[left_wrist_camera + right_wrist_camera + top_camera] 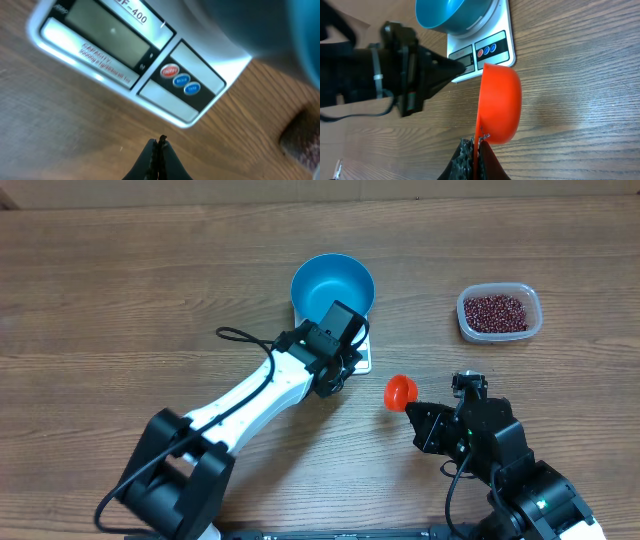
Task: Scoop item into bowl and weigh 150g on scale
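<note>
1. Route travel over bare table between scoop and tub
2. Expect bowl, seated on scale, to shift if left arm swings wide
3. Avoid clipping rim of tub, well right of scale, holding beans
4. Keep scoop, clamped in right gripper, level to prevent spills
5. Hold left gripper, jaws pressed together and empty, off scale buttons

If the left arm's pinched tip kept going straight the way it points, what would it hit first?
Most likely the scale, on its front panel between the display and the three round buttons. The left gripper, jaws shut, aims straight at it; the gap between them is hard to judge.
</note>
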`<move>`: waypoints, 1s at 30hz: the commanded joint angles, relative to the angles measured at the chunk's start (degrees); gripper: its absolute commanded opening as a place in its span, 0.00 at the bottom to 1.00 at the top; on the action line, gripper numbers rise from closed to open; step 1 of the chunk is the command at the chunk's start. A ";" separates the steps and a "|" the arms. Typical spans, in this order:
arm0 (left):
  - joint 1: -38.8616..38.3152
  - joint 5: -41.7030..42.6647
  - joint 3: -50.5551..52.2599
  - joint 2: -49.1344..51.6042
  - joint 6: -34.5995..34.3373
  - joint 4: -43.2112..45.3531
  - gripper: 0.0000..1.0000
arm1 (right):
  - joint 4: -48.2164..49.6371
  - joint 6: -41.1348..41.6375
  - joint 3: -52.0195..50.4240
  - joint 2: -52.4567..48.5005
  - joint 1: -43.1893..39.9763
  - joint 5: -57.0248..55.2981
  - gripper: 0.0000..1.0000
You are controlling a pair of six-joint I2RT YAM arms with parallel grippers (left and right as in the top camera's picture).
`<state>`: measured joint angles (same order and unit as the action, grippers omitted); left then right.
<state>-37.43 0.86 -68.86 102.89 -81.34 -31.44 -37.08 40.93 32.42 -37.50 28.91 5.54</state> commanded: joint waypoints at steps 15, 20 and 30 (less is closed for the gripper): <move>-0.09 -7.89 -0.02 5.77 -2.16 9.29 0.04 | 0.33 -0.55 1.20 0.42 -0.15 -1.03 0.04; -0.09 -7.93 -0.02 5.77 -2.71 9.31 0.04 | 0.33 -0.55 1.20 0.42 -0.15 -1.03 0.04; -0.09 -9.68 -0.02 5.92 -3.17 9.60 0.07 | 0.33 -0.55 1.20 0.42 -0.15 -1.01 0.04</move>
<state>-37.43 -6.76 -68.86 107.92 -83.35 -22.20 -37.04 40.88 32.40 -37.50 28.91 5.43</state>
